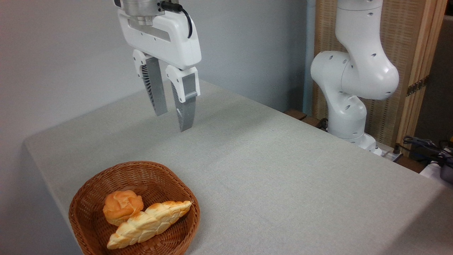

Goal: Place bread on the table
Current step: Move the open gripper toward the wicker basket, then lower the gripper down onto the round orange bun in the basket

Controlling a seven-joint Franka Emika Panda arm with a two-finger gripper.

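The small round orange-golden bun with a knotted, lobed top lies in the brown woven wicker basket at the near left of the large table draped in light grey-green cloth. You see it pressed against the long pale braided loaf, which lies just to its right and partly in front of it, the two touching along the bun's near side.

The white two-finger gripper with ribbed grey fingers hangs well above the cloth, farther back than the basket and well apart from the bun; its fingers stand fully apart with nothing between them.

Judge the bun to be light and soft, with a dry matt crust that should give under pressure and is unlikely to slip; whether it is real or a foam replica cannot be told. Take hold across its rounded body, one finger on the far left flank and the other in the seam against the loaf, where you have little room. Close gently, since a hard squeeze may crush the lobes, and expect the loaf to be nudged as you enter. The basket's wall stands close on the left, so come from above.

No brand, label or readable writing shows on the bread, the basket, the cloth or the white robot arm.
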